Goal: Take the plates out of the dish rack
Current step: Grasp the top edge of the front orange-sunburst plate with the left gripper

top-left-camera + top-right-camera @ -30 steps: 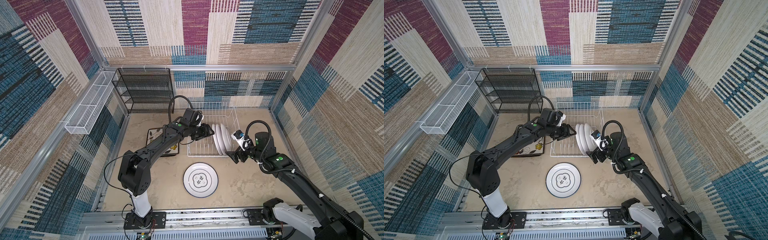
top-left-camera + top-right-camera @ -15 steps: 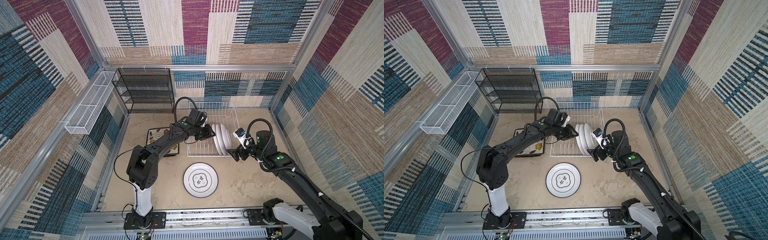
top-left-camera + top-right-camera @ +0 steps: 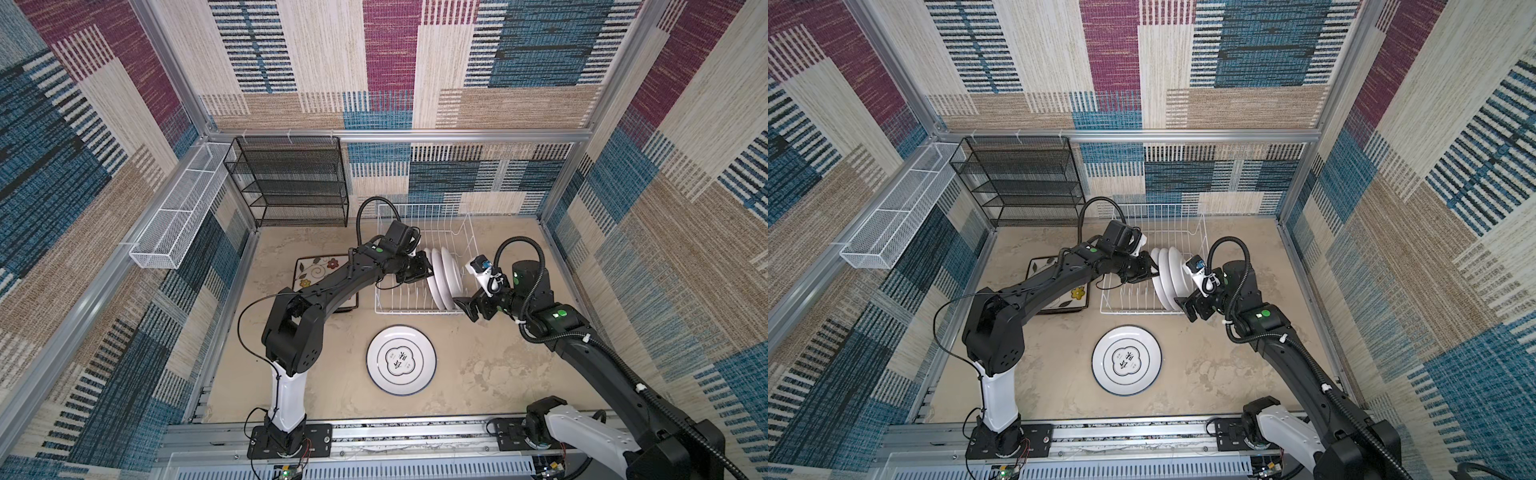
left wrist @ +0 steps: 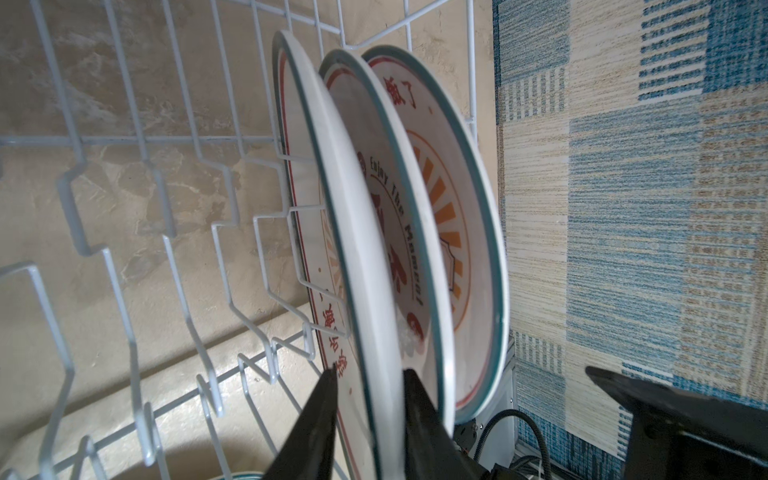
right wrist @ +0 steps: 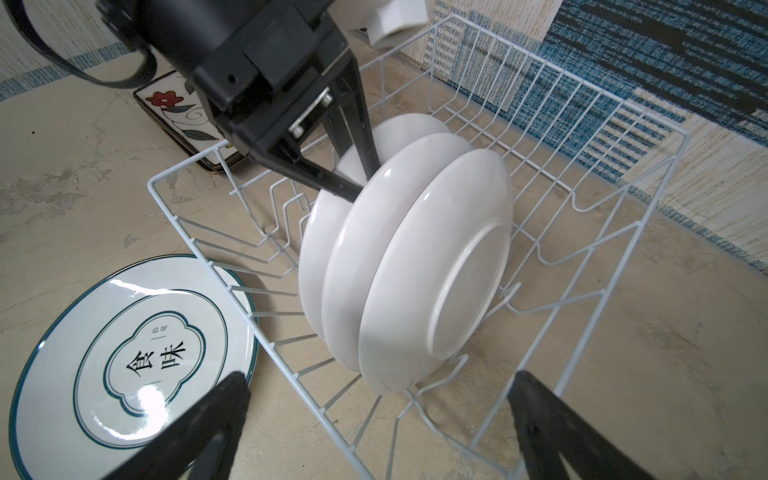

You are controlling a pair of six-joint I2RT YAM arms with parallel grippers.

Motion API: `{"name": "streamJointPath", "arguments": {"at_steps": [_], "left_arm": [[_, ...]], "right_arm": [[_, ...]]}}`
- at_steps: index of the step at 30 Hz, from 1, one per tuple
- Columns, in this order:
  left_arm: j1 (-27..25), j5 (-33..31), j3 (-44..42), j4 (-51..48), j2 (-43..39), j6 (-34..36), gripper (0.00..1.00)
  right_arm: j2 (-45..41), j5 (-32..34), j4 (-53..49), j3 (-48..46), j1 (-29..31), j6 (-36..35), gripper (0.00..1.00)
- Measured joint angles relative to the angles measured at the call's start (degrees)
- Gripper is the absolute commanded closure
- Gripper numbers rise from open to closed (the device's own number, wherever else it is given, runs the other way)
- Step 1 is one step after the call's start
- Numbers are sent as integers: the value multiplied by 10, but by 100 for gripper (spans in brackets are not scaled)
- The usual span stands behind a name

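1. The left end effector (image 4: 370, 371) is closing on the rim of the end plate (image 4: 357, 270), one finger over its printed face, one over its white back.
2. That plate stands on edge in the dish rack (image 3: 430, 218), first in a row of three plates (image 5: 374, 249).
3. The right end effector (image 5: 380, 376) is spread wide just outside the rack, touching nothing.
4. A round plate (image 3: 401, 359) and a square plate (image 3: 316, 266) lie on the surface (image 3: 498, 374).

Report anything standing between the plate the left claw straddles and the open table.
Straight up, nothing visible blocks the plate. Sideways, the tines and front rail of the dish rack fence it in, the next plate stands close behind it, and a round plate lies flat on the table just beyond that rail.
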Motion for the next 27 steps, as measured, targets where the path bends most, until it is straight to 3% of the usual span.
{"name": "streamJointPath", "arguments": {"at_steps": [19,27], "left_arm": [[-8,19,-39,83,-3,-56,100],[-10,20,-49,93,-8,-58,100]], "right_arm": [[-7,21,9,3,-1,0,0],[-2,32,12,11,-1,0,0]]}}
